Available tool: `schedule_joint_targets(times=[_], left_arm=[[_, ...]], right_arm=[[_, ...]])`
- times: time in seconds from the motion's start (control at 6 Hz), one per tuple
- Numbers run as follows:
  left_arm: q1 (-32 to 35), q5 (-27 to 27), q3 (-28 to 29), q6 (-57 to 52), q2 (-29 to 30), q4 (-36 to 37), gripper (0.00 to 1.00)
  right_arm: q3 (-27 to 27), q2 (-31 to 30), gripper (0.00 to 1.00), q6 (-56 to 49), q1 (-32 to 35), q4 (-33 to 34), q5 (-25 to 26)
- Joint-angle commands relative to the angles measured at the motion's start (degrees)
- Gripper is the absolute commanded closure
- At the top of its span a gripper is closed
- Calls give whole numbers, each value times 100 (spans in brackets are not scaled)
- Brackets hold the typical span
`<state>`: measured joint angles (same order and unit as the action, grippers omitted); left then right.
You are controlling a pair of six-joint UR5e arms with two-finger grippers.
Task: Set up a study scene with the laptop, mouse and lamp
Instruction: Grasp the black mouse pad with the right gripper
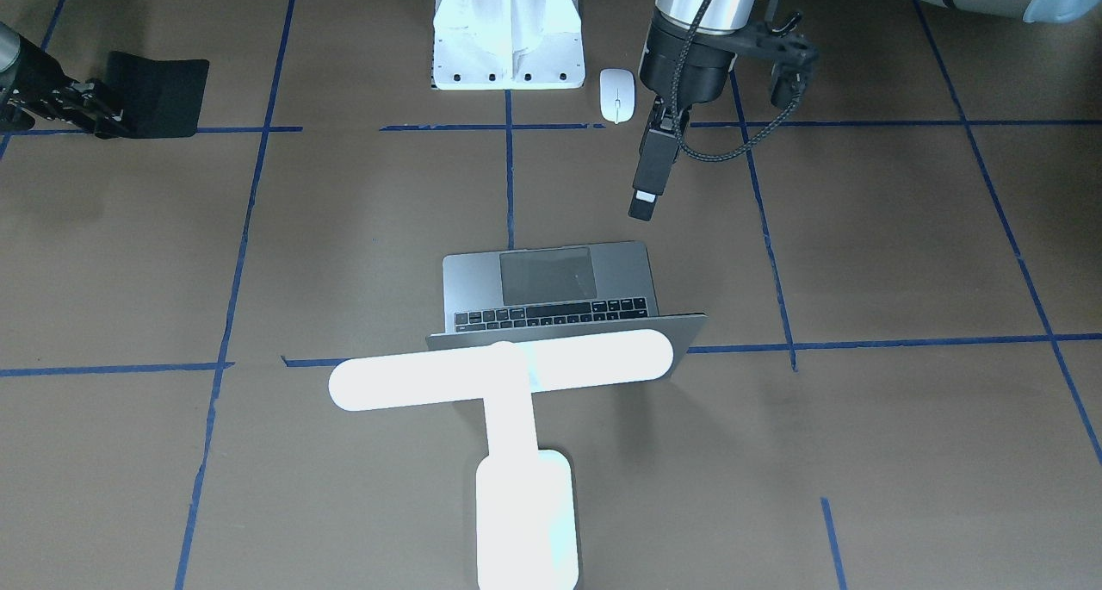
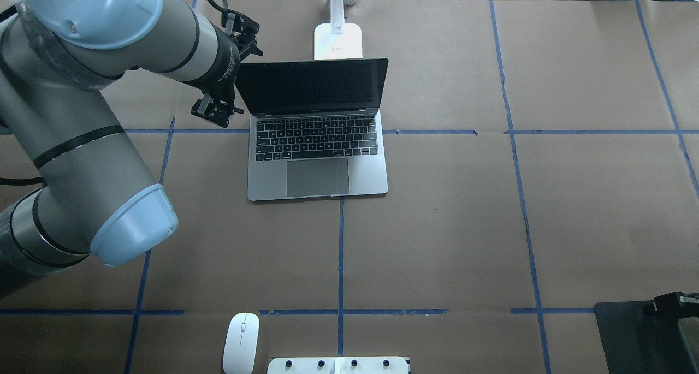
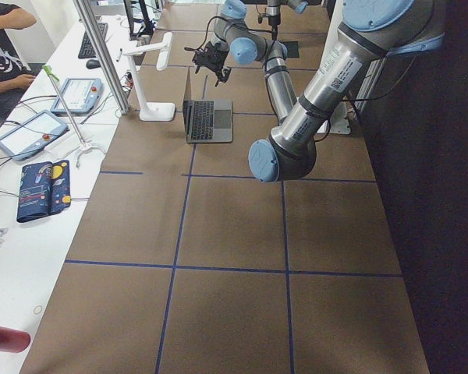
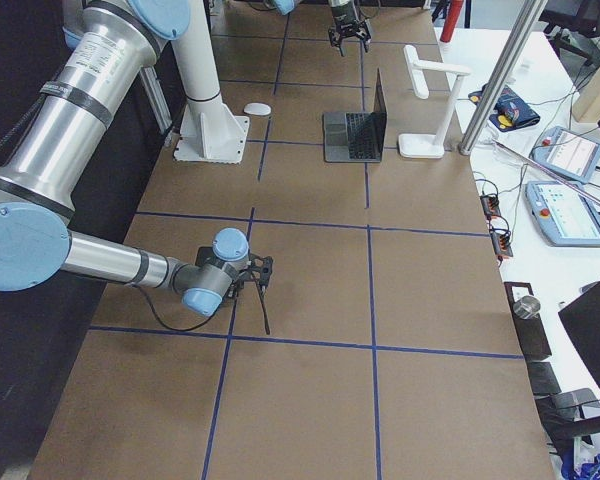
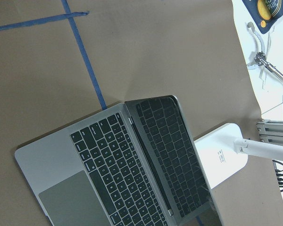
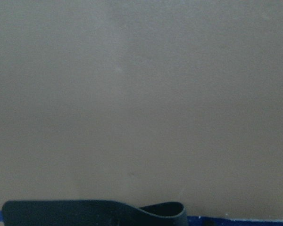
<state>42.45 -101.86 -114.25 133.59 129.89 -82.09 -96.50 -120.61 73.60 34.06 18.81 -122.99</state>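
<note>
The grey laptop (image 1: 551,284) stands open mid-table, its screen facing the robot; it also shows in the overhead view (image 2: 317,161). The glowing white T-shaped lamp (image 1: 508,375) stands just behind its lid, base (image 2: 337,41) on the paper. The white mouse (image 2: 241,336) lies near the robot's pedestal, apart from both grippers. My left gripper (image 2: 215,111) hovers open and empty beside the screen's left edge. My right gripper (image 2: 663,306) is closing on the edge of the black mat (image 2: 633,336) at the near right corner; the mat's curled edge shows in the right wrist view (image 6: 94,213).
The white bolted robot pedestal (image 1: 508,39) stands by the mouse (image 1: 617,95). Blue tape lines cross the brown paper. Beyond the lamp a side bench holds tablets and cables (image 3: 70,97). A person sits at the far corner in the left exterior view.
</note>
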Motion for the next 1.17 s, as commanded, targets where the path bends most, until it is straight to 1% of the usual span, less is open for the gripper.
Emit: schedule_joint_targets(times=[0.0, 0.33, 0.5, 0.67, 0.83, 1.0], left_arm=[[9, 9, -18, 0, 1, 0, 0], [9, 0, -105, 0, 1, 53, 0], [0, 0, -132, 0, 1, 87, 0], [0, 0, -141, 0, 1, 88, 0], [0, 0, -141, 0, 1, 88, 0], [0, 0, -141, 0, -8, 88, 0]], right_arm=[[-53, 20, 100, 14, -40, -183, -14], [-639, 125, 100, 240, -40, -168, 65], [-703, 343, 100, 364, -48, -141, 82], [-773, 423, 100, 470, -109, -124, 257], [-1061, 1025, 100, 819, -249, 494, 250], [-1577, 1805, 100, 822, -164, 1867, 180]])
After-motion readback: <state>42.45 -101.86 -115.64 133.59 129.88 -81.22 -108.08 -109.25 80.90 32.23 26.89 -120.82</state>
